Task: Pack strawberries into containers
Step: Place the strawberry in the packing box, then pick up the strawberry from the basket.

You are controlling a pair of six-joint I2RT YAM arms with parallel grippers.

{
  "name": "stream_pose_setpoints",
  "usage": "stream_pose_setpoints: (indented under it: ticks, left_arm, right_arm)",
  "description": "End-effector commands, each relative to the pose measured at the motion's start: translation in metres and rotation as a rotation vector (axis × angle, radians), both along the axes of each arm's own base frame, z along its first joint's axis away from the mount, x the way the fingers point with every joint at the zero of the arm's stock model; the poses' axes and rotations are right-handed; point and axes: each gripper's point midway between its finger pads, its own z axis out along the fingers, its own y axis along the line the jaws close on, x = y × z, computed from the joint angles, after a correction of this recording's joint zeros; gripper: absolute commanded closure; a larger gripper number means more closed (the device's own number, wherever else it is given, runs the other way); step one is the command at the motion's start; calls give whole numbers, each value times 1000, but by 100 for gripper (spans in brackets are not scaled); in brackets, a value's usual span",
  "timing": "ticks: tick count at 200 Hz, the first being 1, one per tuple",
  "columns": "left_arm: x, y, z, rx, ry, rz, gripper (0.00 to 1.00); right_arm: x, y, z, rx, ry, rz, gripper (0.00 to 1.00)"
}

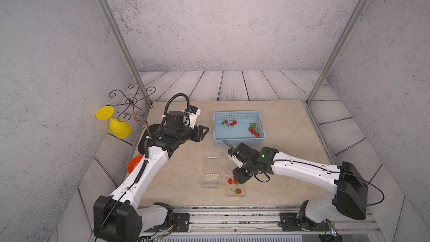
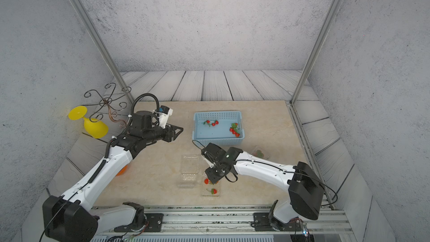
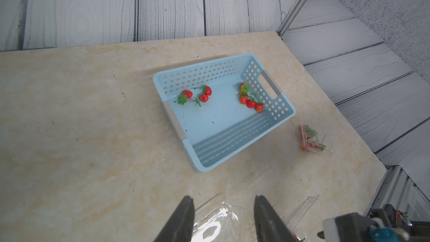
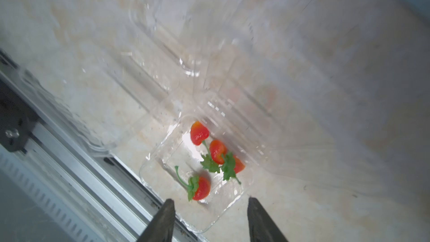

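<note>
Several strawberries (image 4: 199, 133) lie in a clear container (image 4: 149, 166) near the table's front edge, seen in both top views (image 1: 235, 196) (image 2: 209, 195). My right gripper (image 4: 209, 219) hovers just above it (image 1: 237, 179), open, with nothing between its fingers. An empty open container (image 1: 211, 164) lies to its left. A closed container (image 3: 313, 144) holding strawberries sits behind the right arm (image 2: 259, 152). More strawberries (image 1: 229, 122) (image 3: 251, 102) lie in two groups in the blue basket. My left gripper (image 3: 223, 217) stands open and empty, left of the basket (image 1: 204, 131).
The light blue perforated basket (image 1: 237, 140) stands at the back middle of the table. A yellow goblet (image 1: 116, 122) and a wire stand (image 1: 131, 101) are at the far left. An orange bowl (image 1: 135, 162) shows under the left arm. A metal rail (image 1: 232, 215) runs along the front.
</note>
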Motion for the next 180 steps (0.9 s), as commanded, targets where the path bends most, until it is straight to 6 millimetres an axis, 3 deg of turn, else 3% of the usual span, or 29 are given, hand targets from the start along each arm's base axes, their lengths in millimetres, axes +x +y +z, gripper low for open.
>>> stream_pose_setpoints:
  ticks: [1,43,71,91,128,180]
  left_arm:
    - [-3,2,-2,11,-1,-2,54]
    - [-1,3,-7,23,7,4,54]
    - [1,3,-11,31,17,7,54]
    - [1,3,-13,38,20,7,54]
    - [3,4,-15,46,22,9,54]
    - [5,4,-17,47,29,10,54]
  right_arm:
    - [40,-17,26,9,-92,-73,47]
    - [146,-59,32,-41,-171,-267,47]
    - [215,-79,19,-128,-189,-359,47]
    - [252,-88,4,-192,-183,-392,47]
    - [297,-95,-27,-268,-156,-413,47]
    - [314,-96,-62,-341,-124,-395,50]
